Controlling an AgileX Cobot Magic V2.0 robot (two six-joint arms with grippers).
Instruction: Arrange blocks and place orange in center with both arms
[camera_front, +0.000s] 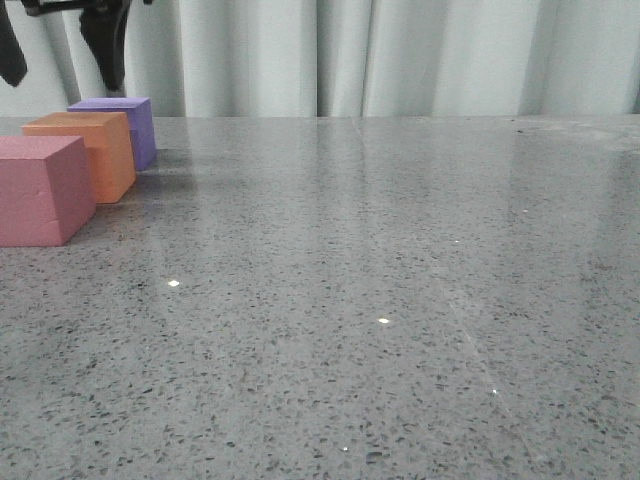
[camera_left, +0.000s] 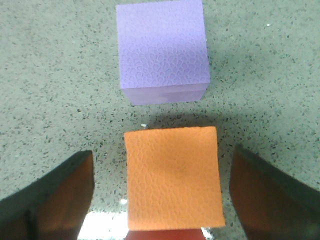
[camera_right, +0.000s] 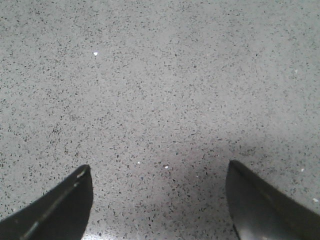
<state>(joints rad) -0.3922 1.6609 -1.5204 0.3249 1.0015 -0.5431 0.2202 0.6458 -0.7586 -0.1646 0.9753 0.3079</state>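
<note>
The stone table (camera_front: 400, 300) was seen to carry three blocks in a row at its far left: the pink block (camera_front: 40, 190) nearest, the orange block (camera_left: 172, 177) in the middle, the purple block (camera_left: 161, 47) behind. The orange one was judged light, soft foam with a grippy texture — best taken by its two flat sides. The left gripper (camera_left: 162, 200) was spread wide above it, untouched. The right gripper (camera_right: 160, 200) was held wide over bare stone — empty.
</note>
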